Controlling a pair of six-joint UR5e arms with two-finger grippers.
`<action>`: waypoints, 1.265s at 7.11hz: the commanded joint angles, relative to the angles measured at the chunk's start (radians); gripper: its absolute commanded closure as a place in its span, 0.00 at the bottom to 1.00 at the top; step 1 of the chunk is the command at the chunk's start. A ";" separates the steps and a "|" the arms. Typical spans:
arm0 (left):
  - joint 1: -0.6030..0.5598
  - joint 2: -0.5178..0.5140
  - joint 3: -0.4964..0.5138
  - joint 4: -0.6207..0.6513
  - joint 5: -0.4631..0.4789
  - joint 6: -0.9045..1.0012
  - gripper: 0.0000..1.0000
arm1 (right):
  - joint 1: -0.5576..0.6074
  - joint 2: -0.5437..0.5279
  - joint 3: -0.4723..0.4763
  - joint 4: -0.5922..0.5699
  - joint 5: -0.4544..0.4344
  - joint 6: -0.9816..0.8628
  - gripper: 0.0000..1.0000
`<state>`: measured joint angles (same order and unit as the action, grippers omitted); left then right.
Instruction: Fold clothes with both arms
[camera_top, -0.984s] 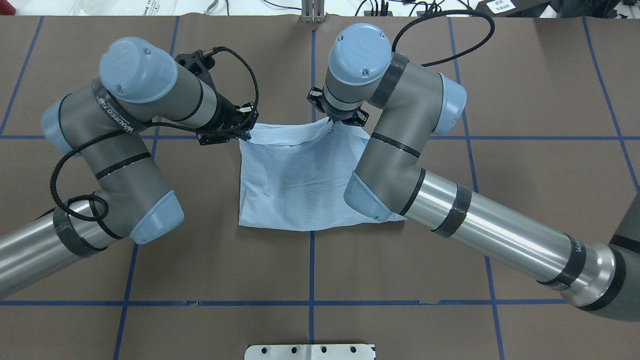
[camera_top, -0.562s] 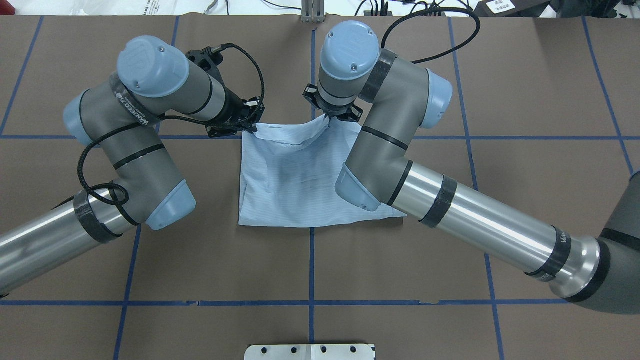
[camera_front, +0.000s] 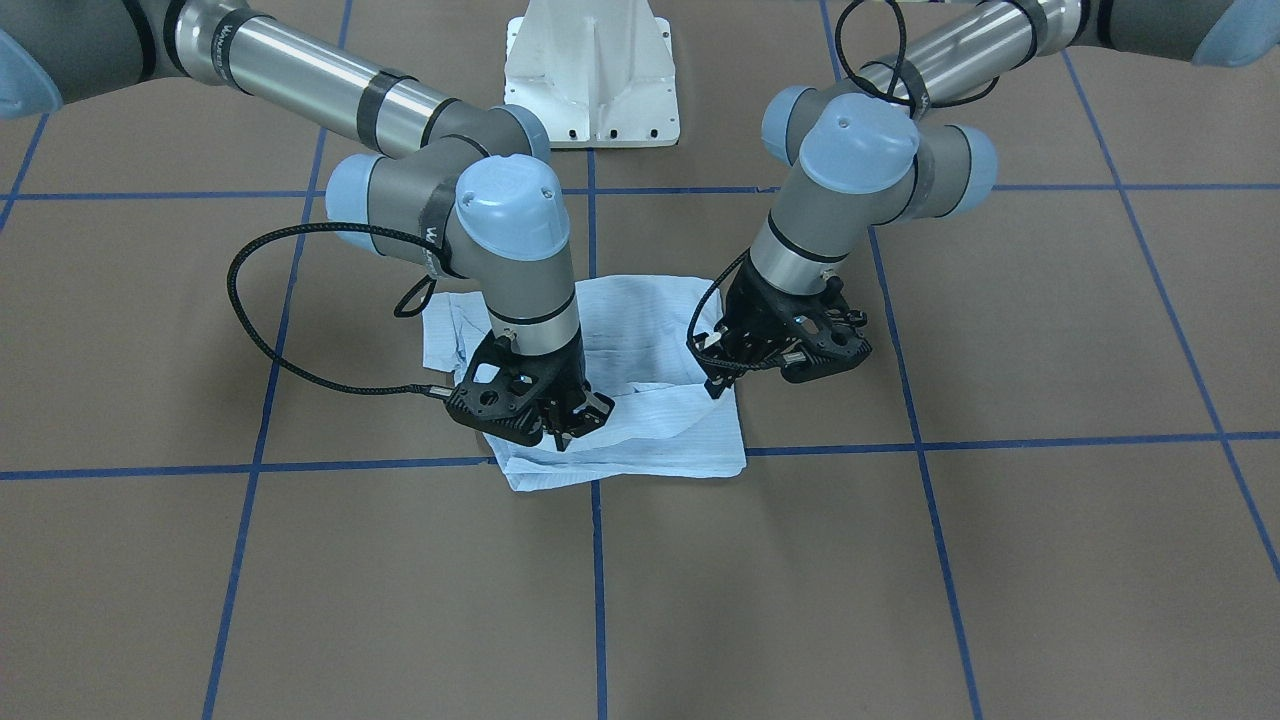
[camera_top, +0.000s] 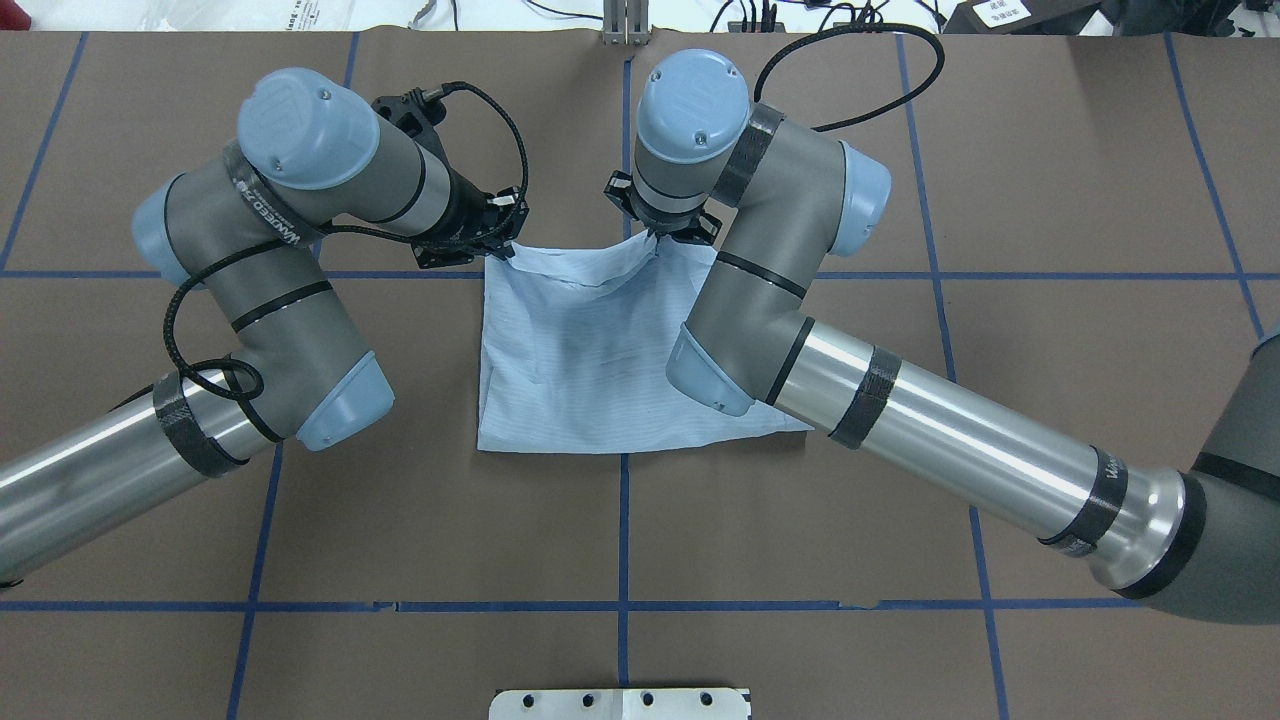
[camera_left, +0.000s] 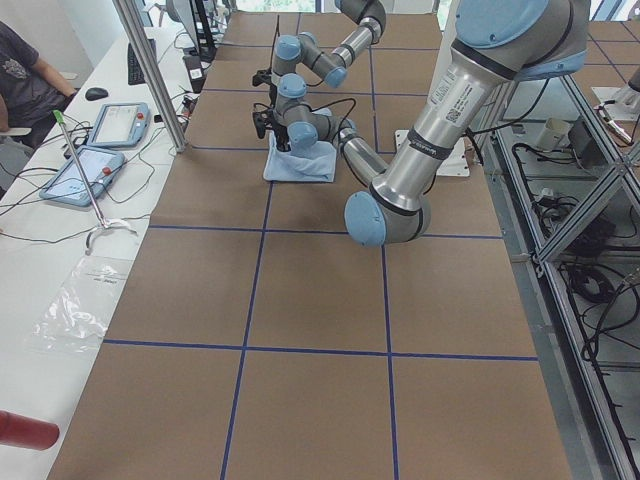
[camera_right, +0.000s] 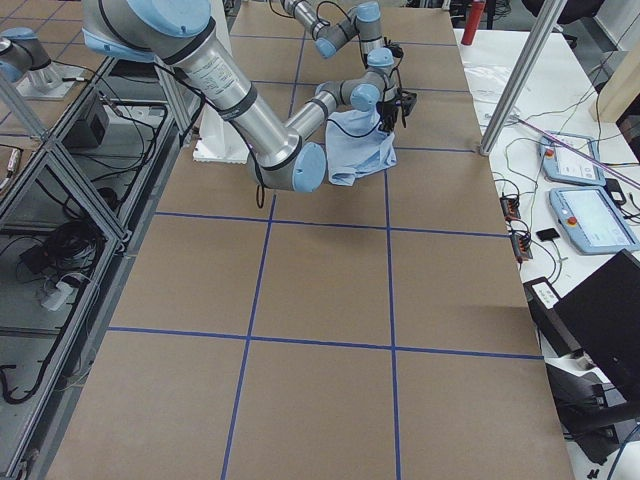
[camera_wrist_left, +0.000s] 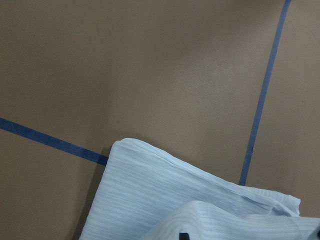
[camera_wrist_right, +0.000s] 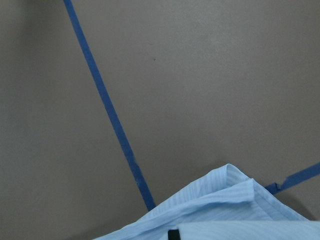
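Observation:
The pale-blue striped shirt (camera_top: 580, 370) lies folded into a rough rectangle at the table's middle, and it also shows in the front view (camera_front: 660, 425). Its top layer is raised along the far edge. My left gripper (camera_top: 503, 248) is shut on that layer's left corner; in the front view the left gripper (camera_front: 716, 385) sits on the right. My right gripper (camera_top: 652, 237) is shut on the other corner, which sags a little between the two; from the front the right gripper (camera_front: 563, 438) hangs low over the cloth. Both wrist views show cloth at the bottom edge (camera_wrist_left: 165, 200) (camera_wrist_right: 225, 210).
Brown table covering with blue tape lines (camera_top: 623, 540) surrounds the shirt. The white pedestal base (camera_front: 590, 70) stands behind it. A side bench carries tablets (camera_left: 120, 125), a person (camera_left: 25, 80) sits there, and a red bottle (camera_left: 25, 430) lies at the near corner.
Both grippers carried the held shirt edge a little farther from the robot's base. The right gripper drifted slightly left, and both elbows swung inward.

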<state>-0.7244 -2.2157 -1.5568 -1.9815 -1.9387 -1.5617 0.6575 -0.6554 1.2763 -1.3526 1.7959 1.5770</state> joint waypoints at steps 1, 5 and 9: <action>-0.009 -0.001 0.001 0.004 0.003 -0.004 0.01 | 0.019 0.002 -0.017 0.030 0.014 0.002 0.00; -0.088 0.005 0.015 0.010 -0.005 0.006 0.01 | 0.088 0.008 -0.011 0.030 0.137 -0.044 0.00; -0.266 0.133 -0.031 0.012 -0.132 0.457 0.01 | 0.216 -0.051 -0.002 -0.035 0.195 -0.473 0.00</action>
<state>-0.9211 -2.1415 -1.5610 -1.9681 -2.0371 -1.2783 0.8113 -0.6751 1.2724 -1.3556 1.9481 1.2570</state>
